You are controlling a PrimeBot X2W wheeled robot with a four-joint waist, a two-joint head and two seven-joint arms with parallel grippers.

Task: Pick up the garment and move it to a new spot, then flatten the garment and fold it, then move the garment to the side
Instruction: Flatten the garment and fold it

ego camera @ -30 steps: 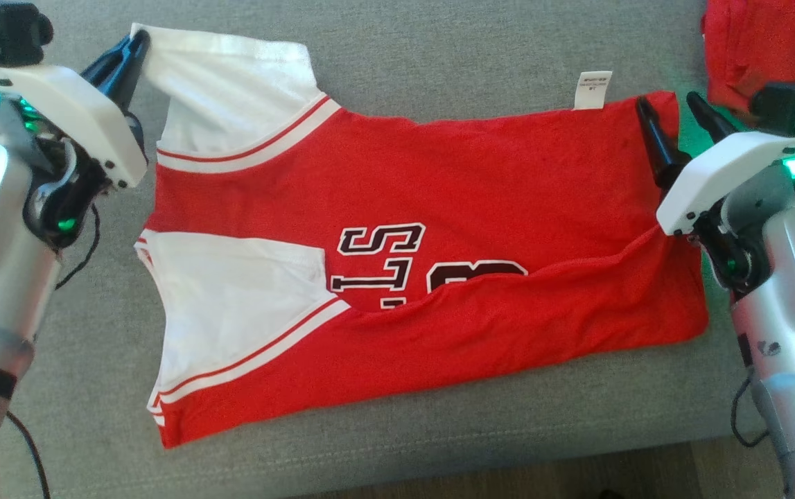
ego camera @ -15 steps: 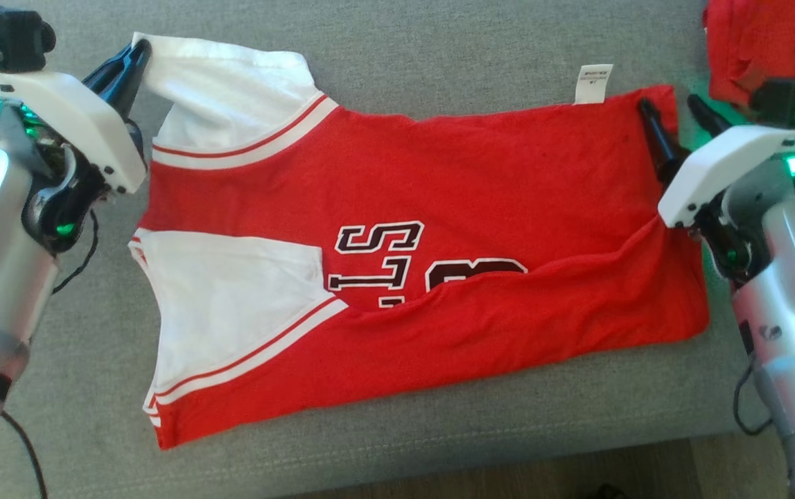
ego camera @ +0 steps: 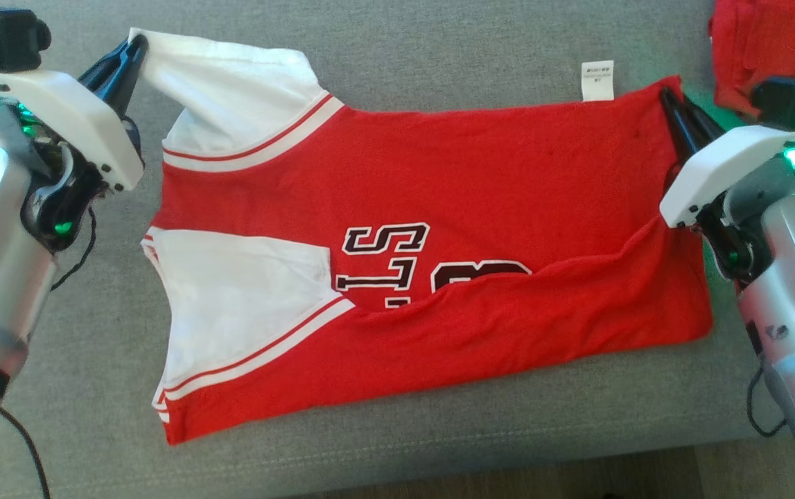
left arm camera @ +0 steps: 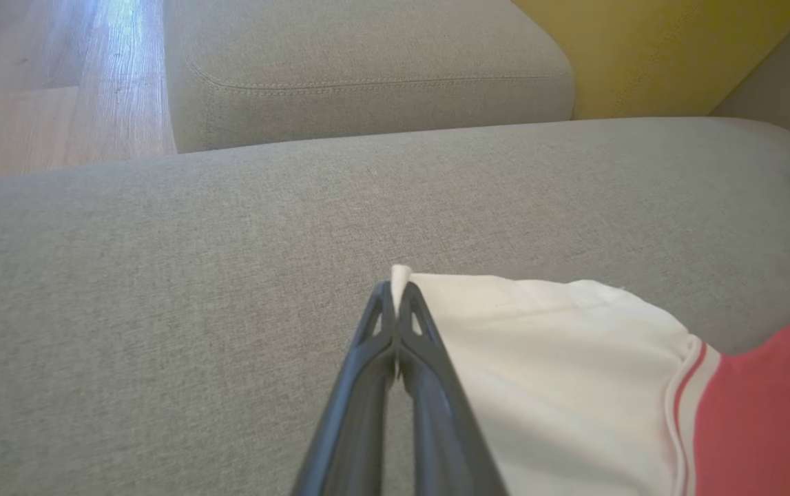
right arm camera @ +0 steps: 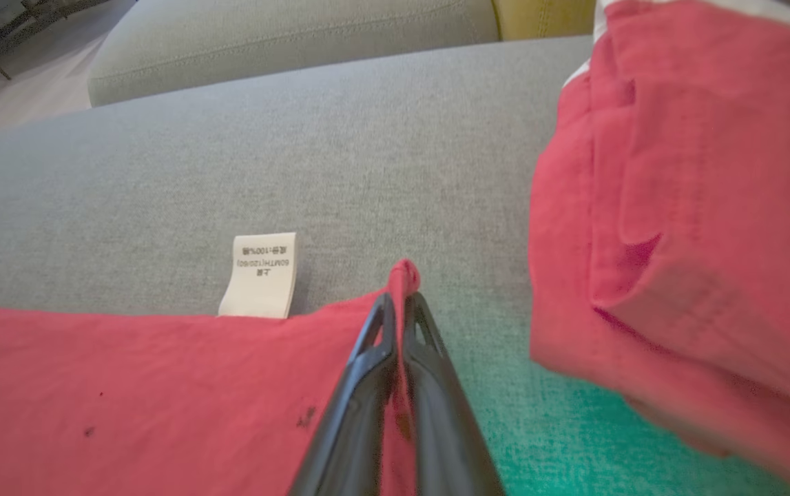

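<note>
Head view: garment (ego camera: 439,201), centre of cushion (ego camera: 439,41), partly folded. Our left gripper (ego camera: 139,43) clamps its white sleeve (ego camera: 231,83) at ten o'clock; right gripper (ego camera: 667,95) its red corner (ego camera: 647,104) at two. Fold step, seemingly; next we draw both corners toward six.

We see the garment (ego camera: 508,173) as soft matt cloth on a coarse grey woven cushion (ego camera: 439,55); at its edge, the fingers (left arm camera: 438,403) look smooth dark plastic.

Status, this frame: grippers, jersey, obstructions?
Grippers: left gripper shut on garment, white sleeve corner; right gripper shut on red hem corner. Garment spread on cushion, near edge folded over print. Nearby: red bundle beside right gripper, not touching garment.
</note>
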